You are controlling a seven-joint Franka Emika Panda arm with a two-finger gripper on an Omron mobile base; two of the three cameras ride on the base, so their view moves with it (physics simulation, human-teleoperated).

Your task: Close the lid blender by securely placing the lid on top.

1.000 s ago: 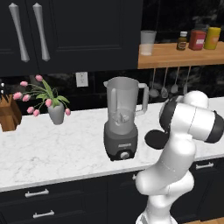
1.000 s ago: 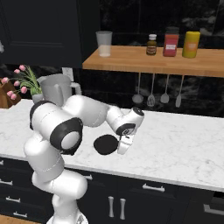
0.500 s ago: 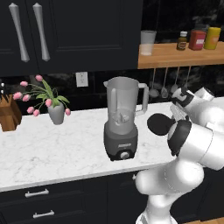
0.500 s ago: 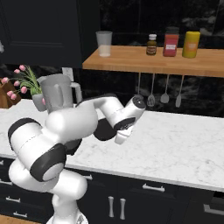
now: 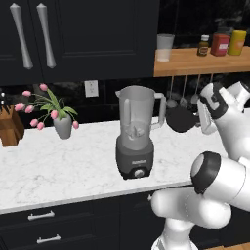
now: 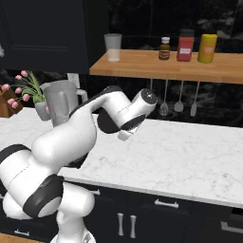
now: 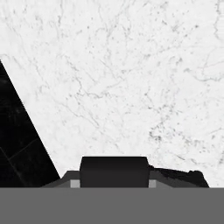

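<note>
Left base view shows the lid (image 5: pixel 181 120) held up in the air by the gripper (image 5: pixel 200 122), a black disc seen tilted, hanging just right of the blender (image 5: pixel 136 132) at about the height of the jar's handle, well above the white marble counter (image 5: pixel 58 166). The fingers close on the lid's right-hand side, so the gripper is clamped on the lid; the lid is apart from the jar and lower than its open mouth. In the right base view the lid (image 6: pixel 107 122) appears as a dark round patch tucked against the arm's forearm, with the blender (image 6: pixel 61 98) behind and to the left, partly hidden by the arm. In the hand view the lid (image 7: pixel 114 171) fills the bottom middle as a black block with marble above it and a dark wedge of backsplash at the left. The blender stands upright on the counter, its clear grey jar empty, the handle facing right and a round knob on the dark base. Further left on the counter sit a vase of pink tulips (image 5: pixel 61 122) and a wooden knife block (image 5: pixel 10 127). Above, a wooden shelf (image 5: pixel 195 61) carries a clear cup (image 5: pixel 165 47) and three bottles (image 5: pixel 220 43), with utensils (image 6: pixel 179 99) hanging beneath it.
</note>
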